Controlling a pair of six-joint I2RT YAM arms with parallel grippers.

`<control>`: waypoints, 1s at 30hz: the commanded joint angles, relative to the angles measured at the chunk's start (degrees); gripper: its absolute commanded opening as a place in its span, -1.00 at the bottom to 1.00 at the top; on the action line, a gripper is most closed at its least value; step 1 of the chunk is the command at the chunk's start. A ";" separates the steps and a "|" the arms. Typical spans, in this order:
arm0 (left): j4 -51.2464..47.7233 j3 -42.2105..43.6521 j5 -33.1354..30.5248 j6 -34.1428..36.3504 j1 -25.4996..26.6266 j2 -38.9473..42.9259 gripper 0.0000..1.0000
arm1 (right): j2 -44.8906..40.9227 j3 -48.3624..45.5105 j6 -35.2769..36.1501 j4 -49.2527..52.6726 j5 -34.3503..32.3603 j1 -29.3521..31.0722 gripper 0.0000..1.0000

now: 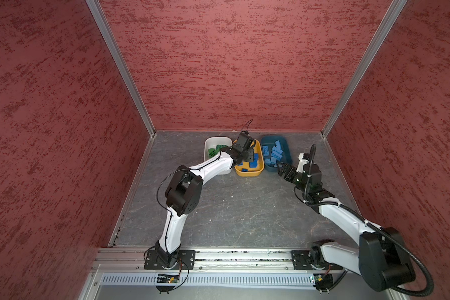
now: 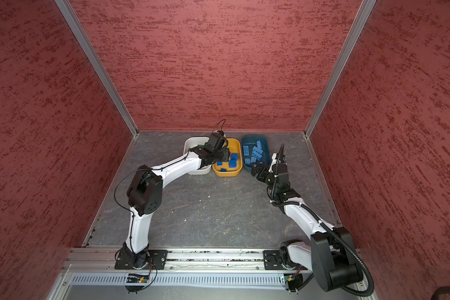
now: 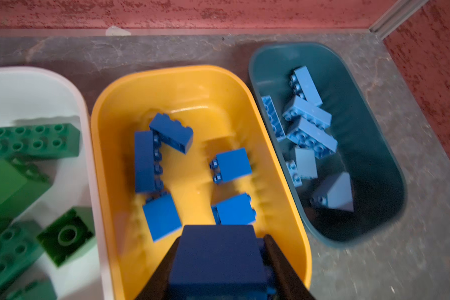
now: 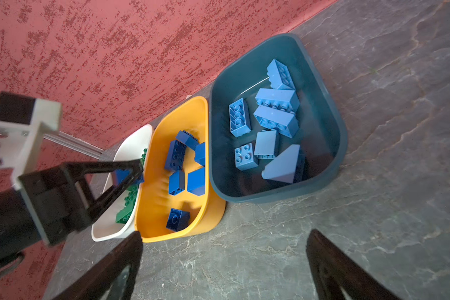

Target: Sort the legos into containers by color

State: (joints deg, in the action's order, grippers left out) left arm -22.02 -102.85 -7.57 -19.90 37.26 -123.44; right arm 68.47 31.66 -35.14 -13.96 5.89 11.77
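Note:
Three containers stand in a row at the back wall. The white tub (image 3: pixel 37 85) holds green legos (image 3: pixel 34 141). Several dark blue legos (image 3: pixel 172 132) lie in the yellow tub (image 3: pixel 166 71), and light blue legos (image 3: pixel 309 135) in the teal tub (image 3: pixel 374 181). My left gripper (image 3: pixel 222 237) is shut on a dark blue brick (image 3: pixel 218 265) above the near end of the yellow tub (image 1: pixel 250 173). In the right wrist view that brick (image 4: pixel 122 175) shows between the black fingers. My right gripper (image 4: pixel 225 233) hangs open and empty over bare table, just in front of the teal tub (image 1: pixel 287 148).
Red textured walls enclose the grey stone-patterned table (image 1: pixel 239 207) on three sides, with aluminium posts in the back corners. The tubs sit close together against the back wall. The left arm's forearm (image 1: pixel 211 166) crosses over the white tub.

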 commanded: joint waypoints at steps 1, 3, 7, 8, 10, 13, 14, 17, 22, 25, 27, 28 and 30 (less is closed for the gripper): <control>-2.06 -7.56 -1.90 -1.08 -0.56 -5.83 -0.22 | -1.43 1.54 -1.69 -3.49 -0.96 -0.16 0.98; -4.31 -11.78 -2.72 -1.26 -0.60 -8.74 0.00 | -2.64 1.33 -1.15 -2.33 -1.96 -0.16 0.97; -11.90 -20.46 -4.22 -1.89 -0.43 -12.44 0.33 | -4.58 1.21 0.68 0.71 -3.47 -0.11 0.97; -12.42 -20.82 -4.61 -1.89 -0.34 -12.29 0.43 | -4.95 1.12 0.93 1.30 -3.81 -0.15 0.97; -12.07 -20.11 -4.58 -1.79 -0.17 -11.14 0.52 | -5.51 0.79 1.02 1.95 -4.26 -0.10 0.97; -11.00 -17.65 -3.48 -1.34 0.00 -8.33 0.58 | -5.89 0.26 0.95 1.85 -4.66 -0.12 0.97; -9.98 -15.95 -2.95 -0.97 0.21 -6.72 0.62 | -5.88 0.16 0.84 1.66 -4.66 -0.14 0.97; -6.48 -8.78 -2.27 -0.13 0.84 -0.46 0.74 | -5.55 0.41 0.77 1.56 -5.01 -0.12 0.98; -2.10 6.84 -2.87 -1.47 1.15 12.54 0.85 | -5.04 0.91 0.95 1.78 -5.87 -0.12 0.97; 0.55 18.33 -8.55 -2.51 1.37 21.73 0.89 | -4.97 0.97 1.44 2.20 -7.28 -0.08 0.97; 1.78 26.44 -14.82 -3.68 1.25 28.34 0.96 | -5.08 1.25 2.52 3.25 -9.30 -0.13 0.98; 2.13 29.83 -17.09 -4.23 1.08 31.10 0.99 | -5.10 1.46 3.11 4.00 -10.54 -0.08 0.97; 1.95 36.73 -22.28 -5.16 0.30 37.10 0.99 | -5.19 1.81 5.02 5.13 -13.65 -0.12 0.97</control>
State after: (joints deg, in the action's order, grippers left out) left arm -21.58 -72.51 -20.08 -23.09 38.39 -91.09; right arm 63.55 31.66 -32.93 -10.68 -2.07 11.79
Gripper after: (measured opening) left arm 0.994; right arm 0.988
